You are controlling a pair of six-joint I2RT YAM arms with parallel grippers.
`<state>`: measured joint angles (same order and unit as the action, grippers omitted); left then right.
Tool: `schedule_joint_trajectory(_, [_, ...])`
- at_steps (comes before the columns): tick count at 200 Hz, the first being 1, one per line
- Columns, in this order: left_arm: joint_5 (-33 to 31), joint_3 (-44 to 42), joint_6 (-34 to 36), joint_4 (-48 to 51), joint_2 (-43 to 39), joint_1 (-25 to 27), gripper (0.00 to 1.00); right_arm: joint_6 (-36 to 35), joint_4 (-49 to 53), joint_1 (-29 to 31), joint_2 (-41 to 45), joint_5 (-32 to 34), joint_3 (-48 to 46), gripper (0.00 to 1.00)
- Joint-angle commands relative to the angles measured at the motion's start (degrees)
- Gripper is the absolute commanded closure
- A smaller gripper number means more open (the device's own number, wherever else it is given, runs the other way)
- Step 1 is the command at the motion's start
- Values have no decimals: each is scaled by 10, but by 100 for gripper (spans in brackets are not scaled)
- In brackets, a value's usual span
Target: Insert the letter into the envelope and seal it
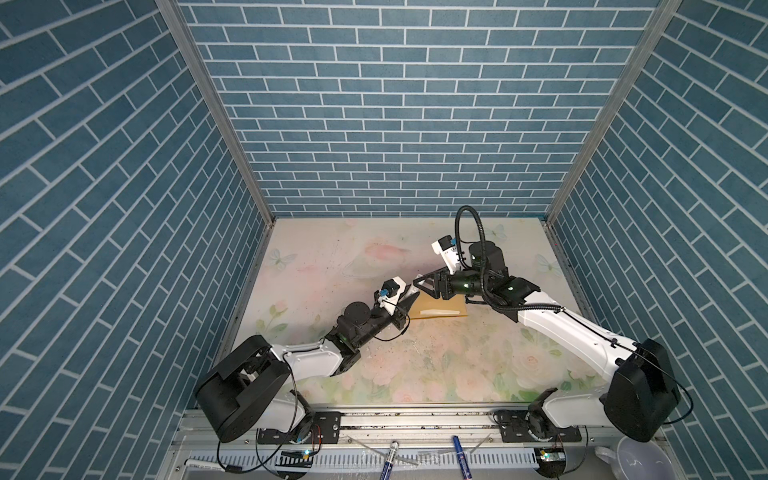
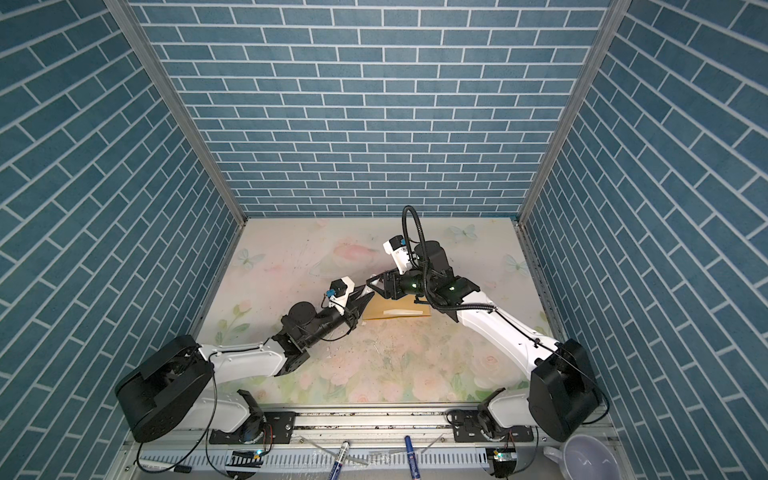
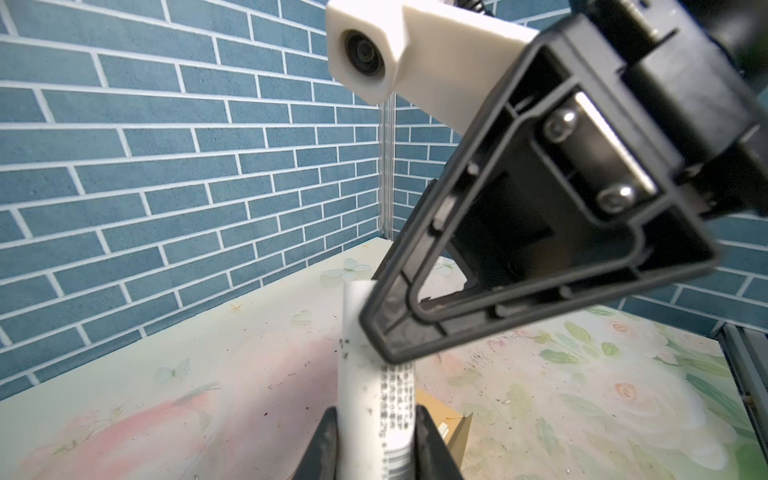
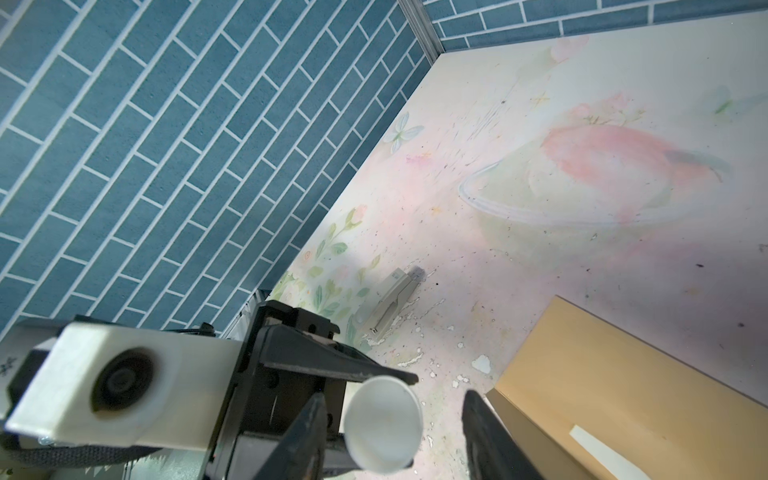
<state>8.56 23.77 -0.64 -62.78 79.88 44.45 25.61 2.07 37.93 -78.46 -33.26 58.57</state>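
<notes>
**Envelope flat on the table, both grippers at a white tube beside it**

The envelope point(image 1: 448, 304) point(image 2: 395, 302) lies flat on the flowered table point(image 1: 332, 257), just toward 3 o'clock from its middle in both top views. A pale strip point(image 1: 432, 311) runs along its face. Whether that is the letter's edge cannot be told.

At the envelope's 9 o'clock end sits the left gripper point(image 1: 409, 300) point(image 3: 376, 419). The top views do not show what it holds. The left wrist view does: its jaws are clamped narrow on a white tube point(image 3: 361, 386) with printed text and a barcode.

The right gripper point(image 1: 422, 284) point(image 4: 395, 397) comes in over the envelope's 10 o'clock corner and meets the tube's free end. In the right wrist view that end is a round white disc point(image 4: 382, 424) between the jaws. They stand apart, and a gap shows on the envelope side.

Only the right wrist view shows a small grey-white piece point(image 4: 392, 301) lying on the table, apart from the envelope.
</notes>
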Motion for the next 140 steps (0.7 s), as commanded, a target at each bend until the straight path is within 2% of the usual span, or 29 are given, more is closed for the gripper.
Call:
schedule_joint_trajectory(1, [-5,15,5,-3,0,5,100,4,-18,6,-7,-10,35,56])
schedule_joint_trajectory(71, [-4,15,6,10,-1,6,100,4,-21,10,-16,-15,37,83])
schedule_joint_trajectory(95, [-5,19,4,23,-2,6,86,-15,-3,11,-14,-6,42,89])
schedule_joint_trajectory(119, [-11,27,-10,70,-22,6,58,-80,67,11,-12,26,63,91])
schedule_joint_trajectory(140, [16,40,-12,154,-61,6,39,-165,152,11,-9,63,91,93])
